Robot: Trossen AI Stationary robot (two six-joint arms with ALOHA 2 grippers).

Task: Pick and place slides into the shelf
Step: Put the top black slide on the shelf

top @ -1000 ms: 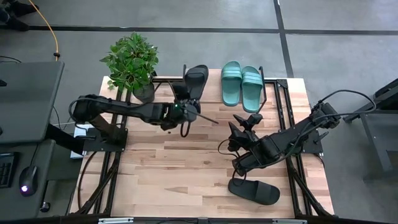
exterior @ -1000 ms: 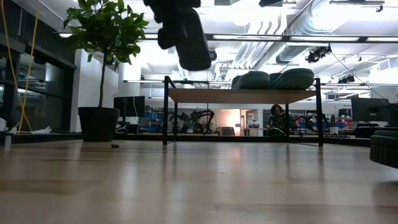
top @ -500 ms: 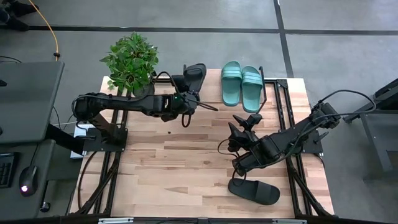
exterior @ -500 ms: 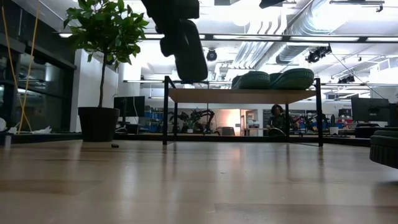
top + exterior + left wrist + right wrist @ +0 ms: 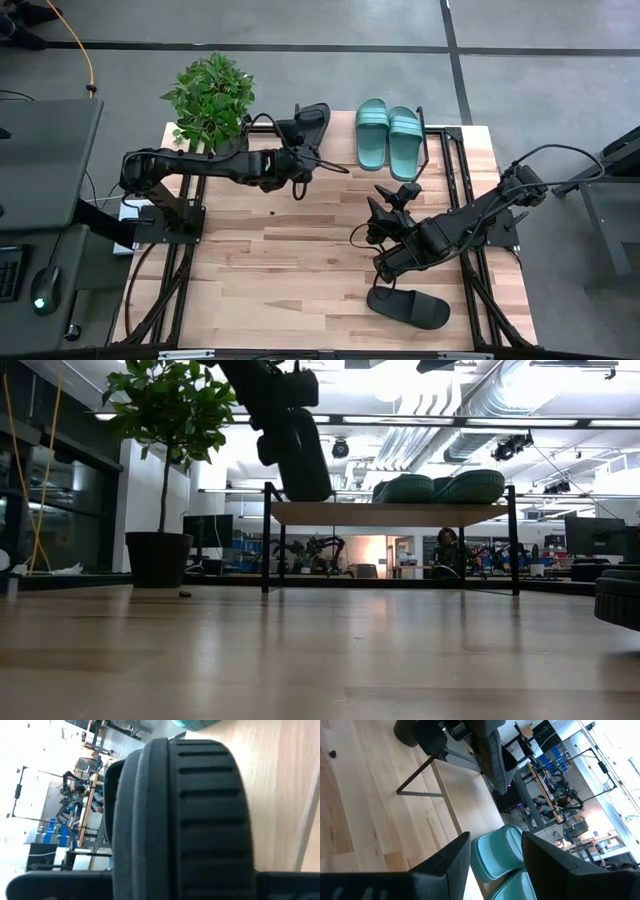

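1. The counter (image 5: 250,270) carries everything, and at its far edge stands the shelf (image 5: 390,513), its plank top holding two teal-green slides (image 5: 389,133) side by side on the right half.
2. A potted plant (image 5: 210,95) sits at the far left corner, just left of the shelf.
3. The left hand (image 5: 297,165) is up at the shelf's left end, pinching a black slide (image 5: 312,120). The sandal's long axis runs near-to-far, toe out over the plank, parallel to the teal pair.
4. That's the relation to watch: the bare spot lies straight ahead of this hand, left of the teal pair, so the left arm is clearly the closer one.
5. The second black slide (image 5: 408,308) lies on the near right of the counter. The right hand (image 5: 385,215) hangs above mid-counter, fingers spread and empty.
6. The low view shows the carried slide hanging toe-down, above plank height. The overhead view can't show that. The left wrist view shows mostly its ribbed sole.
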